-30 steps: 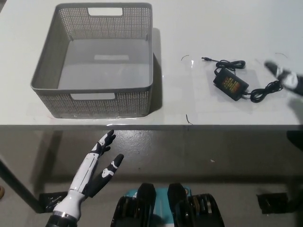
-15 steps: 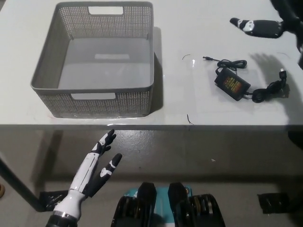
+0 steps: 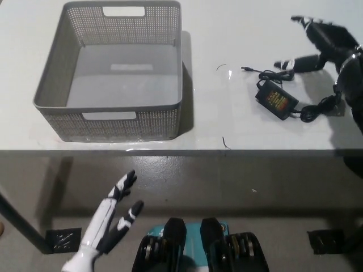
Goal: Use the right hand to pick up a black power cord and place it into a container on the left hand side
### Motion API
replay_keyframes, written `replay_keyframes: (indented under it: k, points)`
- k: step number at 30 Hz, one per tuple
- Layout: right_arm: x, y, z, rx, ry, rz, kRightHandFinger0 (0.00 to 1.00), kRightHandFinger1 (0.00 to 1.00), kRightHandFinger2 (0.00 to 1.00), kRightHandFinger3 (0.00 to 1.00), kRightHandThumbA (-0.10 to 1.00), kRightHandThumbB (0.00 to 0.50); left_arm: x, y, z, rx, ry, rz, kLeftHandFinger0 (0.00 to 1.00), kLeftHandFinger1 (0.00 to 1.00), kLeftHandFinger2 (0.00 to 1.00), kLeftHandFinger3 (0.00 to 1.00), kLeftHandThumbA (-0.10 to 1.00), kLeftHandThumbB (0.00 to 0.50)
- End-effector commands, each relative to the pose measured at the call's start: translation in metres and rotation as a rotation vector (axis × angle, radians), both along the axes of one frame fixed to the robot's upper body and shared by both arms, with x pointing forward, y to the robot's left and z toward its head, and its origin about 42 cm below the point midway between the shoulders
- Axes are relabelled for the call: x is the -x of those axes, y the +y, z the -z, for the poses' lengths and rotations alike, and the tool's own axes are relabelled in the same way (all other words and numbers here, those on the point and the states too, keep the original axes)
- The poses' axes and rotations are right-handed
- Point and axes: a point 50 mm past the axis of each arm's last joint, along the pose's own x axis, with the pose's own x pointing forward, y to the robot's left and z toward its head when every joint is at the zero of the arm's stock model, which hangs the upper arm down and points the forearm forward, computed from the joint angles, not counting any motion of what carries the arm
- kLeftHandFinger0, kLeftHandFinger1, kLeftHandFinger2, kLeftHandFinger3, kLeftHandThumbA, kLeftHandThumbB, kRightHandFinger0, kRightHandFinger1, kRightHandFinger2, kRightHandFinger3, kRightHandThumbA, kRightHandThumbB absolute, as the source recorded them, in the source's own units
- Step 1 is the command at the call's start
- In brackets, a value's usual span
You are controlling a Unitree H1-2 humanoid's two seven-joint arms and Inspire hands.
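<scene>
While one white table (image 3: 215,22) fills the upper part of the head view, one grey perforated basket (image 3: 51,79) sits on its left half, upright, with a cut-out handle in the near wall and another in the far wall, and nothing inside it. One black power cord (image 3: 276,98) lies on the table's right half, well apart from the basket: its brick-shaped adapter carries an orange label, a thin lead loops off toward the far left and ends in a plug, and a thicker lead coils in a bundle to the right near the table's edge. A few thin dark marks dot the bare surface between basket and cord. Nothing stands between the two. One black right hand (image 3: 324,42) hovers at the far right, just beyond the cord, fingers spread wide and holding nothing; one fingertip reaches toward the thin lead's loop, contact unclear. One white left hand (image 3: 113,215) hangs below the table's near edge, fingers apart, empty.
</scene>
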Motion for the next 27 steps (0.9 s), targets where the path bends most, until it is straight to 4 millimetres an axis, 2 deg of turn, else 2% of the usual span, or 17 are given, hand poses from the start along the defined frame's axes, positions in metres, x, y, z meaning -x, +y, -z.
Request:
replay_keyframes:
  k: [1, 4, 9, 15, 21, 22, 27]
  points:
    - [-0.004, -0.003, -0.001, 0.030, 0.006, 0.017, 1.00, 1.00, 1.00, 1.00, 0.87, 0.500, 0.003, 0.000, -0.011, -0.001, -0.081, 0.014, 1.00, 1.00, 1.00, 1.00, 0.88, 0.036]
    - [-0.004, -0.009, 0.007, 0.001, 0.041, 0.034, 1.00, 1.00, 1.00, 1.00, 0.86, 0.500, 0.002, -0.001, -0.010, 0.001, -0.081, 0.018, 1.00, 1.00, 1.00, 1.00, 0.86, 0.039]
    - [-0.002, -0.013, 0.011, -0.035, 0.118, 0.020, 1.00, 1.00, 1.00, 1.00, 0.88, 0.500, 0.002, -0.002, -0.010, -0.003, -0.066, 0.013, 1.00, 1.00, 1.00, 1.00, 0.91, 0.071]
    - [0.000, -0.012, 0.016, -0.041, 0.171, 0.012, 1.00, 1.00, 1.00, 1.00, 0.84, 0.500, 0.001, -0.003, -0.010, -0.013, -0.067, 0.022, 1.00, 1.00, 1.00, 1.00, 0.90, 0.054]
    - [0.000, -0.011, 0.021, -0.059, 0.193, 0.007, 1.00, 1.00, 1.00, 1.00, 0.85, 0.500, -0.001, -0.003, -0.012, -0.012, -0.077, 0.024, 1.00, 1.00, 1.00, 1.00, 0.89, 0.064]
    - [0.000, -0.011, 0.021, -0.063, 0.195, 0.005, 1.00, 1.00, 1.00, 1.00, 0.85, 0.500, -0.001, -0.003, -0.012, -0.011, -0.079, 0.026, 1.00, 1.00, 1.00, 1.00, 0.87, 0.049]
    - [-0.002, -0.010, 0.022, -0.065, 0.205, -0.005, 1.00, 1.00, 1.00, 1.00, 0.87, 0.500, -0.001, -0.004, -0.013, -0.018, -0.071, 0.021, 1.00, 1.00, 1.00, 1.00, 0.86, 0.046]
